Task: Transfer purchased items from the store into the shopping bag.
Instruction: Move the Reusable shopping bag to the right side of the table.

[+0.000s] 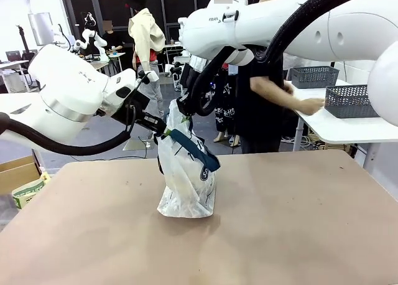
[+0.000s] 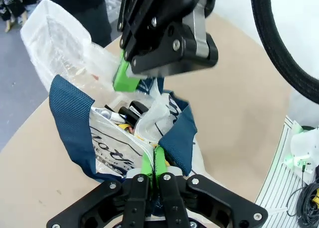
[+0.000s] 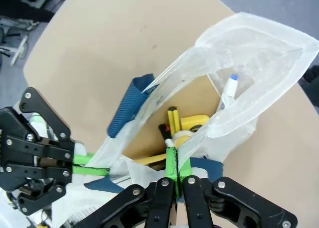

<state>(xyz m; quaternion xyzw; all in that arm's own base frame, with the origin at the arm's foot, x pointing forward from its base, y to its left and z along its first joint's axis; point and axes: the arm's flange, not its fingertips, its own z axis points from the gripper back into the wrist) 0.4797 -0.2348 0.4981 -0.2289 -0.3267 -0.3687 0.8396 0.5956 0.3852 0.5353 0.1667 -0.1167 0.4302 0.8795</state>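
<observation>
Jaws of left gripper [image 2: 153, 157] and right gripper [image 3: 175, 159] clamp the translucent, navy-handled shopping bag [image 1: 186, 195], mouth spread

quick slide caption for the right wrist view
The right gripper and left gripper, fingers shut on the shopping bag, hold its mouth open, showing yellow purchased items inside.
</observation>
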